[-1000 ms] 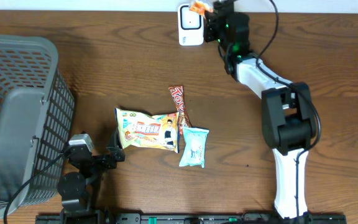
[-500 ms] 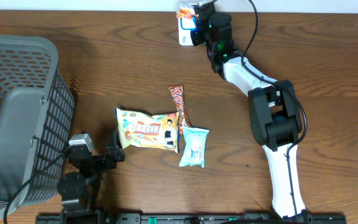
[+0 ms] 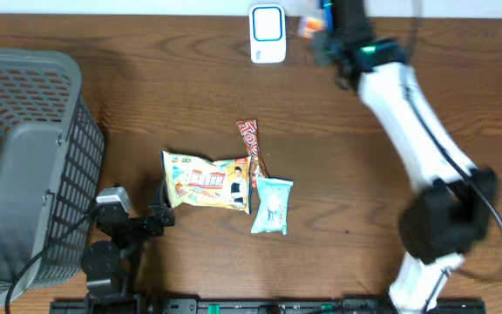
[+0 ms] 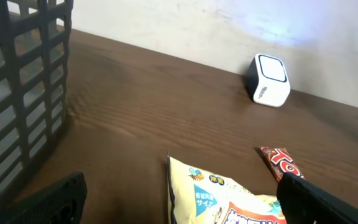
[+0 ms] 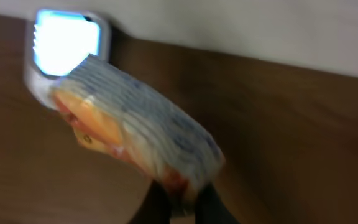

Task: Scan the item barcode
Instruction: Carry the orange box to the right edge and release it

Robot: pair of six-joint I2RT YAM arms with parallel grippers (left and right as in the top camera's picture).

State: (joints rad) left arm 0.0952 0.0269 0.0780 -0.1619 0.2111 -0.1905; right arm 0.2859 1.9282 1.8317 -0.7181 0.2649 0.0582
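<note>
One packet in hand: right pincer is closed tight on the bottom edge of a snack packet, orange w/ blue-white striped side, held up off the bench.
Packet position: at far edge of bench, just beside the barcode scanner, on its right, not touching. In wrist view the lit scanner window shows behind the packet's upper corner.
Barcode: not visible, picture is blurred; cannot tell if it faces the window.
Left pincer: fully spread, nothing between the fingers, well above bench near the yellow snack bag.
Done so far: pick-up and carry to scanner, I judge approx. two thirds of the job.
Left to do: carry packet on away from the scanner, to the right, and let go; no sign visible that a read did happen.
Other items: yellow snack bag, red candy bar, pale blue pouch lie together mid-bench, well apart from scanner; prob. they wait for their turn.
Basket: grey, at left side; contents, cannot tell.
</note>
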